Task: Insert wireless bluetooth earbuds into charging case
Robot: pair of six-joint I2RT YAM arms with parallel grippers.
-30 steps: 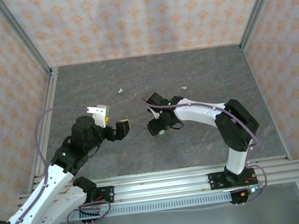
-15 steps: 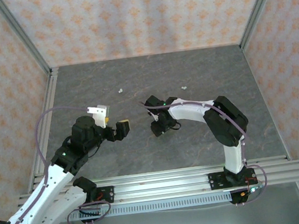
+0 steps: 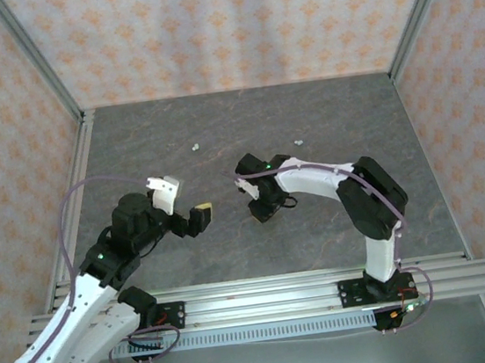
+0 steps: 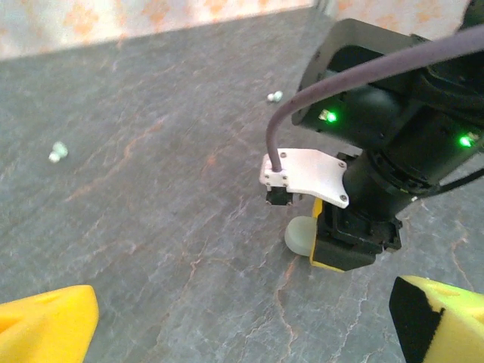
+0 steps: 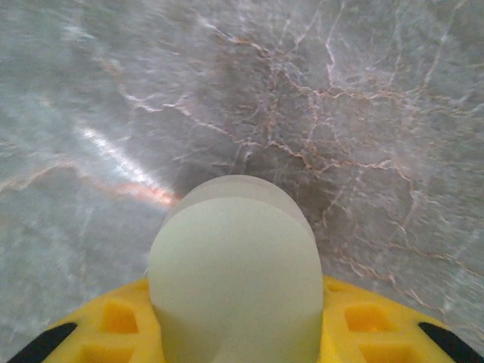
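My right gripper (image 3: 262, 207) pinches the pale case (image 5: 238, 265) at the middle of the table (image 3: 332, 117); my left gripper (image 3: 184, 206) is spread wide near it.

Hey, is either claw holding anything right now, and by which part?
The right claw pinches the pale green case across its sides, near its lower end. The left claw is open and empty.

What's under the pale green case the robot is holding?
Grey table shows all around under the case, which the right gripper grips. The patch directly below is covered by the case itself, so I cannot tell if it touches the table.
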